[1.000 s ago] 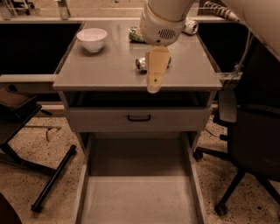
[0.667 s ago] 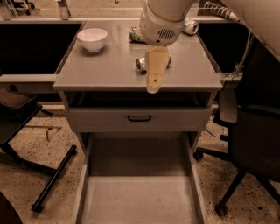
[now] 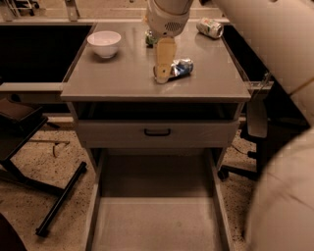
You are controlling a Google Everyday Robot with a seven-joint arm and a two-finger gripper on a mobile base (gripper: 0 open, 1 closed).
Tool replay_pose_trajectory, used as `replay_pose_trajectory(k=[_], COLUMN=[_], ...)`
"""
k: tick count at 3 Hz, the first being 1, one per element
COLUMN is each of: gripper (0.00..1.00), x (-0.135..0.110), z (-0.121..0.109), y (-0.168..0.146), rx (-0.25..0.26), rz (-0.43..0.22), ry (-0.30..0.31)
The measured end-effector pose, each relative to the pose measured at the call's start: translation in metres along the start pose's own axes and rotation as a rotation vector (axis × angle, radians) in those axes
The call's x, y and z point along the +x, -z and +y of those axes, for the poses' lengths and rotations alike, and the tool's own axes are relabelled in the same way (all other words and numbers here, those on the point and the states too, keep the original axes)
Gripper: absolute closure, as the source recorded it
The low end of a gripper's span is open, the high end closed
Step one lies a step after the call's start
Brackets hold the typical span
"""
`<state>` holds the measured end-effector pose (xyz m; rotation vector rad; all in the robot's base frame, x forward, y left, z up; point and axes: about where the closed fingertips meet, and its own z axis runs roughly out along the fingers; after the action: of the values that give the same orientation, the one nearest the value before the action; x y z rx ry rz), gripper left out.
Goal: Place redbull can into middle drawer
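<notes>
Though hovering tip-down above the tabletop (image 3: 117,78) in plain view, impossible to call the pincer (image 3: 163,76) apart, together or clamped. Below and to its right, lying flat: the redbull can (image 3: 181,67). Behind and well left: a white bowl (image 3: 104,43). Just behind: a green-patterned can (image 3: 150,38), mostly hidden. Behind and right: a white can (image 3: 210,27). Below and in front: a drawer front (image 3: 196,133), then the middle drawer (image 3: 157,225), pulled out.

White arm (image 3: 169,13) (beige tool (image 3: 163,73) at tip)

Office: hand (image 3: 164,73) over drawer cabinet (image 3: 117,81), chair (image 3: 256,117)
</notes>
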<state>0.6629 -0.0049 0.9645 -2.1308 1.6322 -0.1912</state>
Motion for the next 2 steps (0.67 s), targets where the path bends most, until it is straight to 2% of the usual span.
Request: replay_pose_trajectory(k=[1,2], gripper=[0.0,0.0], x=[0.016,0.044], z=[-0.042,-0.063], y=[-0.046,-0.088], rx=[-0.024,-0.074], rz=[0.038,0.089], ry=[0.017,-0.004])
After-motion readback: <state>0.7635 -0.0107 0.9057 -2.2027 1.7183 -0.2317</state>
